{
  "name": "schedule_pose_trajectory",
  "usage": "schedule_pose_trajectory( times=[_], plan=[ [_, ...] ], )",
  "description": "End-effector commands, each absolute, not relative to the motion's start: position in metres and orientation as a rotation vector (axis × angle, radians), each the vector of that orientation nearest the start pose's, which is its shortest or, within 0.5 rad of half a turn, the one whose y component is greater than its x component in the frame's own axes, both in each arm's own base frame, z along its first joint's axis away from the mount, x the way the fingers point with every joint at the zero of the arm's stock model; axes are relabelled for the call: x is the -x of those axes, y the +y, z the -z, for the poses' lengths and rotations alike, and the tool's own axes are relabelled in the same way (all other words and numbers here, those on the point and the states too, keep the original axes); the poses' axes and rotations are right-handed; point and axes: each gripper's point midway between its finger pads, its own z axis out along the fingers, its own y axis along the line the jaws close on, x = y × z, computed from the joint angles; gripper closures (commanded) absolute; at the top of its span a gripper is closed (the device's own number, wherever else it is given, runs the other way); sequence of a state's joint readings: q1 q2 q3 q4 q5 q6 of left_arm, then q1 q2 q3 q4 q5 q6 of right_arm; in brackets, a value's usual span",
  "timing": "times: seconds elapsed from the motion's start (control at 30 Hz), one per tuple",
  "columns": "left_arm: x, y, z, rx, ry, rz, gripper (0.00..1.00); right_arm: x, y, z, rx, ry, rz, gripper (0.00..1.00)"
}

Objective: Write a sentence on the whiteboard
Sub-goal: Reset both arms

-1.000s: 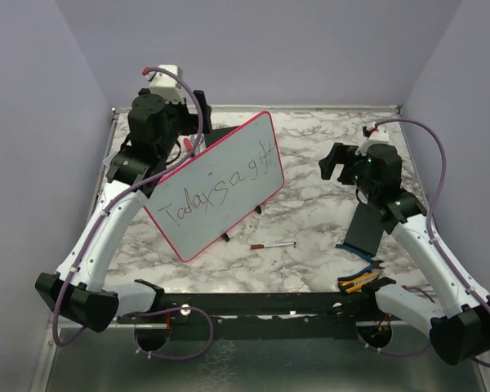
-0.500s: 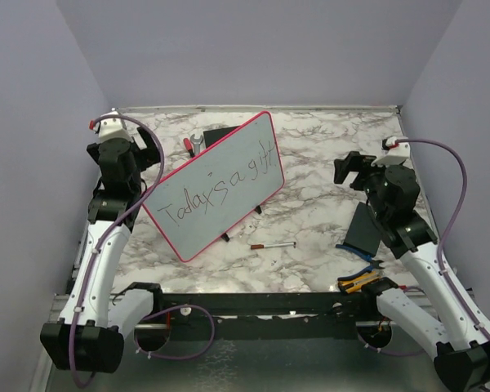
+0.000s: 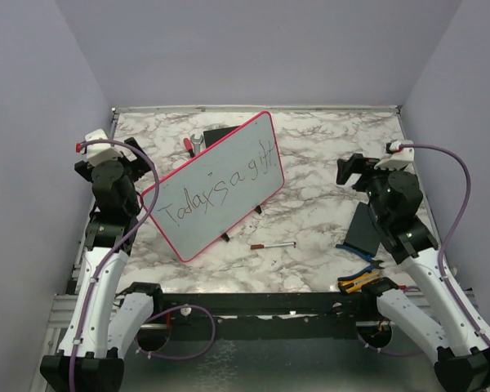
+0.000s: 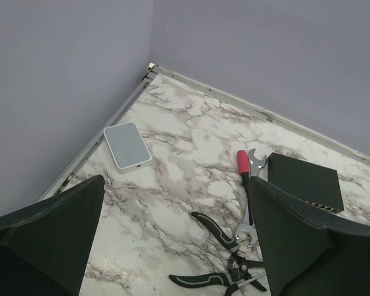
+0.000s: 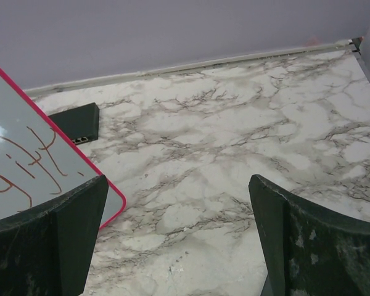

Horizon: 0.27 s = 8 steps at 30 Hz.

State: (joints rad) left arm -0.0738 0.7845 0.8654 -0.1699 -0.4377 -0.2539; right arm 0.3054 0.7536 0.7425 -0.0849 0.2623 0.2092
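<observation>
The whiteboard (image 3: 198, 233), pink-framed, stands tilted on small black feet at the table's middle left. The sentence (image 3: 220, 189), "Today is a gift", runs along it in thin dark marker. My left gripper (image 3: 137, 163) hangs open just left of the board's left end, holding nothing. My right gripper (image 3: 349, 171) is open too, well to the right of the board. In the right wrist view the board's corner (image 5: 80, 179) with the sentence's end, "gift" (image 5: 31, 163), sits at the left, and the right gripper (image 5: 176, 246) is over bare marble. The left gripper (image 4: 176, 246) looks onto tools.
A thin marker (image 3: 272, 245) lies in front of the board. Behind it are a black box (image 3: 220, 135) and a wrench (image 3: 192, 145). Black pliers (image 4: 234, 253) and a small pale pad (image 4: 127, 145) lie back left. A dark pad (image 3: 363, 229) and blue-yellow pliers (image 3: 359, 278) lie at the right.
My left arm has swung back from behind the board to the table's left edge. My right arm has drawn back a little to the right. Both grippers stayed open; the board is unmoved.
</observation>
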Motion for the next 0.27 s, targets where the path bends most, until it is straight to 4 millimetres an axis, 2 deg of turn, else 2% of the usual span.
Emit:
schedule_pose_trajectory(
  times=[0.0,0.23],
  plan=[
    [-0.3062,0.0478,-0.3216,0.505,1.549,-0.124,0.01,-0.3094,0.0504,-0.2938,-0.143,1.625,-0.142,0.00],
    [-0.3054,0.0457,-0.3193,0.499,1.552,-0.112,0.01,-0.3079,0.0502,-0.2952,-0.141,1.617,-0.143,0.00]
  ],
)
